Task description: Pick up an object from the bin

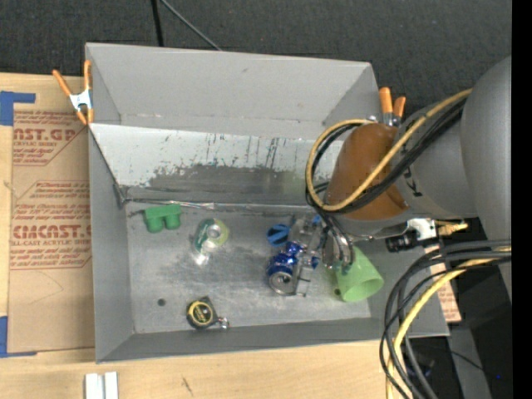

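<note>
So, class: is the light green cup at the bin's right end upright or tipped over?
Tipped over: the green cup lies on its side on the bin floor, its tapered side showing.

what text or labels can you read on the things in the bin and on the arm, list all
No text can be read.
blue can, mid-bin: print too blurred to read.
yellow-and-black tape measure, near the front wall: label too small to read.
arm: dark lettering beside its orange cover, partly hidden, unreadable.
</note>
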{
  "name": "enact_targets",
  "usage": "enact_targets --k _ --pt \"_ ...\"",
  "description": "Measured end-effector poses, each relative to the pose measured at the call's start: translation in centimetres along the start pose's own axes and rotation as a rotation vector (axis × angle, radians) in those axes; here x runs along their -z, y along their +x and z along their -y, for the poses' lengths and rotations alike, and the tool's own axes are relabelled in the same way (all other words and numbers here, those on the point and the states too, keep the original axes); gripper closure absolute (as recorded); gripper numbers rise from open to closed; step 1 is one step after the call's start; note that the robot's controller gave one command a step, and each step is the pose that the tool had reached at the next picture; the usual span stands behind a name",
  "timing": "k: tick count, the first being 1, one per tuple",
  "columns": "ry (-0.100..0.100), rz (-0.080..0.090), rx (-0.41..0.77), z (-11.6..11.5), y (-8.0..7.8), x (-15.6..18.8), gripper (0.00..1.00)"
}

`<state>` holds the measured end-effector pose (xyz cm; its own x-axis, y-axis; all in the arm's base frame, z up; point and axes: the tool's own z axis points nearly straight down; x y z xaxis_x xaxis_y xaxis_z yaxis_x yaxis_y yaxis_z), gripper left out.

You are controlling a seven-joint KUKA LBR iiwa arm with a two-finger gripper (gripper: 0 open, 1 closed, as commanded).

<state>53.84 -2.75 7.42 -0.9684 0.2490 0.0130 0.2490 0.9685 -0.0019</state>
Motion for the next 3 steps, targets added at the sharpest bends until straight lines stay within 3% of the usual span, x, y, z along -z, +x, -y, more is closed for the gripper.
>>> enact_targets --k 1,2,3 --pt "-0.001 0.009 0.001 -0.1 -0.2 0.2 1.00" --pt "-0.004 0.021 -0.006 0.2 0.3 8.0 1.00" --pt "-0.005 0.022 0.005 -0.4 1.2 15.4 1.00"
